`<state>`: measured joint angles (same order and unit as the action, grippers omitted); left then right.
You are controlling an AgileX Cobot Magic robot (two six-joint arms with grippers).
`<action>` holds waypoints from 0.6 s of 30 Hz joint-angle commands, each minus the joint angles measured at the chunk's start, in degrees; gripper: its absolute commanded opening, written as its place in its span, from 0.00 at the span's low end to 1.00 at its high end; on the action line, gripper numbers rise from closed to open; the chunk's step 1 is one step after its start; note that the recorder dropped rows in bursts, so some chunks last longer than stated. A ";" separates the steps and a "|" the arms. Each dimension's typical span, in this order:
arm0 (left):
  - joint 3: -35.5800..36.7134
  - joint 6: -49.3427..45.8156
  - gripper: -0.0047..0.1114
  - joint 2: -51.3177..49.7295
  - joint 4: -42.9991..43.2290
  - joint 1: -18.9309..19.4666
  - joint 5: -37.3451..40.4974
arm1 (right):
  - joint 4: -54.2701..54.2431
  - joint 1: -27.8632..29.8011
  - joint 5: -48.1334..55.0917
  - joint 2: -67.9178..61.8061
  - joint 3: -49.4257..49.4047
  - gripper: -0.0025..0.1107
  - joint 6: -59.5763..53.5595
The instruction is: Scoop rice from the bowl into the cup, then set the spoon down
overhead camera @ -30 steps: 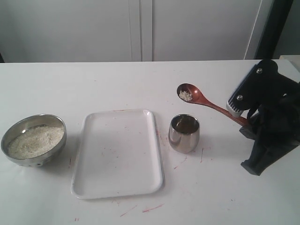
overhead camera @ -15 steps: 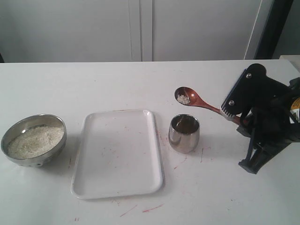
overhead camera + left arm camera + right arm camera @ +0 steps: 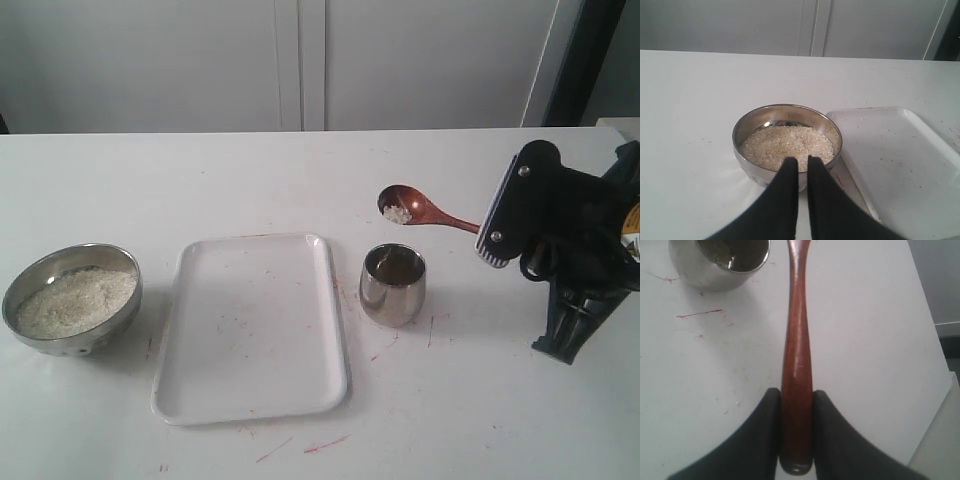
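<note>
At left edge of table (image 3: 500,420): bowl (image 3: 72,298) of rice (image 3: 75,300). Left gripper (image 3: 802,167) just short of it, jaws almost together, empty. Right of centre: cup (image 3: 392,285). Raised near cup: spoon (image 3: 425,210), handle running rightward into right gripper (image 3: 796,405), clamped on handle end. Right wrist view only: long axis passing beside cup, not over it. Exterior view only: small rice load in scoop. Likely needed: shift over cup mouth, then tip.

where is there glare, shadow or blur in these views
Exterior view: soft even light, faint shadows beside the cup and bowl. Left wrist view: small glint on the bowl's inner wall, rice in focus. Right wrist view: pale sheen down the spoon, cup cropped by the frame edge.
</note>
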<state>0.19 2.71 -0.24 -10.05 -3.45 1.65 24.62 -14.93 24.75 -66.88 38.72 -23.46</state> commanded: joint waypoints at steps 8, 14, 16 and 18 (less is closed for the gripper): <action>-0.19 0.11 0.16 0.24 -0.52 -0.13 -0.29 | 1.95 -0.01 0.42 0.05 -0.10 0.02 -0.34; -0.19 0.11 0.16 0.24 -0.52 -0.13 -0.29 | 3.73 -0.01 0.92 0.05 -0.10 0.02 -0.34; -0.19 0.11 0.16 0.24 -0.52 -0.13 -0.29 | 4.57 -0.01 0.92 0.05 -0.10 0.02 -0.45; -0.19 0.11 0.16 0.24 -0.52 -0.13 -0.29 | 5.45 -0.01 0.92 0.05 -0.10 0.02 -0.47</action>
<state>0.19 2.71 -0.24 -10.05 -3.45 1.65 28.66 -14.93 25.65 -66.88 38.72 -23.46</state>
